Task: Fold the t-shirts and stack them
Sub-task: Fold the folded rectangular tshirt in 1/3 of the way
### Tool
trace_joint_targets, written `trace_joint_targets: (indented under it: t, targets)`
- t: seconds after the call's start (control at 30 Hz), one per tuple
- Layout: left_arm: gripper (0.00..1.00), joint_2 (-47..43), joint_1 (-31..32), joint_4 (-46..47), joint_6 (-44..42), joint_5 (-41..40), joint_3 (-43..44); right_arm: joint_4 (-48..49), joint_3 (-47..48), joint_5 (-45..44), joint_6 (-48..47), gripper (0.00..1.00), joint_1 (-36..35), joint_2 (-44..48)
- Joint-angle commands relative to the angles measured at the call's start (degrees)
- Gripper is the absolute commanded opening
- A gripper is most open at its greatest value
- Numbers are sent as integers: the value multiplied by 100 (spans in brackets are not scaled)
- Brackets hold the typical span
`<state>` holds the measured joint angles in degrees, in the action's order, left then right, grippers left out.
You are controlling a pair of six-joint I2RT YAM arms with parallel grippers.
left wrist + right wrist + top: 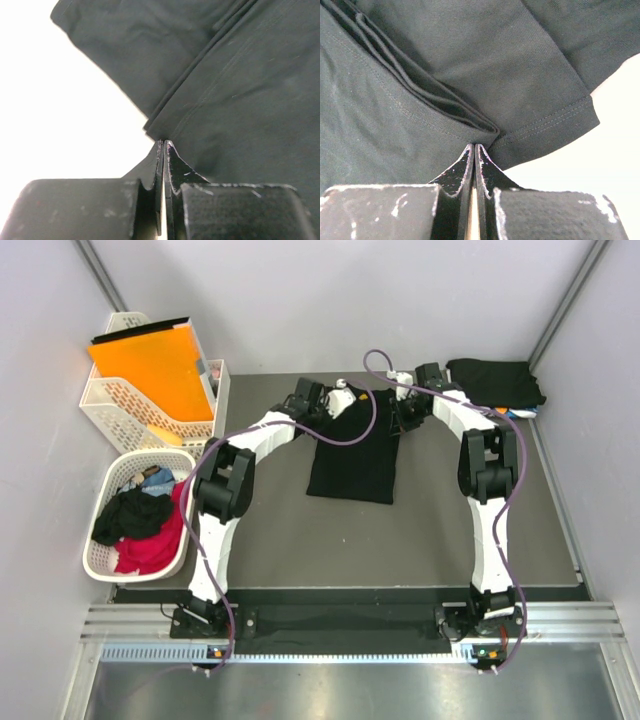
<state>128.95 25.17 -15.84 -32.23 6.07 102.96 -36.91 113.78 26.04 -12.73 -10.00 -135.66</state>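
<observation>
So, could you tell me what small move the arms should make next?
Probably lift both together and draw the far edge toward the near hem: the left gripper and right gripper are shut, seemingly pinching side edges of the black t-shirt.

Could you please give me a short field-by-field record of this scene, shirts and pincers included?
shirt: black, flat on table
left pincer: shut, tips at shirt's left side edge; grip unclear
right pincer: shut, tips at shirt's right side edge; grip unclear
stack: dark folded shirts, far right corner
basket: left side, holds loose black, red, blue clothes
folder: orange, in white trays, far left
</observation>
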Motion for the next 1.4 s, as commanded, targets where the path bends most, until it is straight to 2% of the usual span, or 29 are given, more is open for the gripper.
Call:
trace_joint_targets:
  t: [0.0,0.17,0.33,0.53,0.93,1.2,1.37]
  targets:
    - [0,-272,-38,46,-117,-352,-30,26,154,-152,51,0,-63,-102]
    - [0,-949,-38,-226,-11,770,-153,17,162,-196,43,0,-107,-110]
    - [0,-1310,-47,-1033,-82,1317,5,-1,180,-249,25,0,-151,-137]
    - [0,-1346,-38,-1448,-108,1995,-188,-18,189,-345,-27,0,-213,-154]
    - [0,-300,-47,-1888,-354,1371,163,-27,162,-345,-63,0,-239,-110]
    - [0,61,-38,-1590,-275,-7,357,-36,162,-337,-72,0,-257,-137]
    - [0,-79,-38,-1677,-231,131,322,-62,171,-363,-107,0,-283,-163]
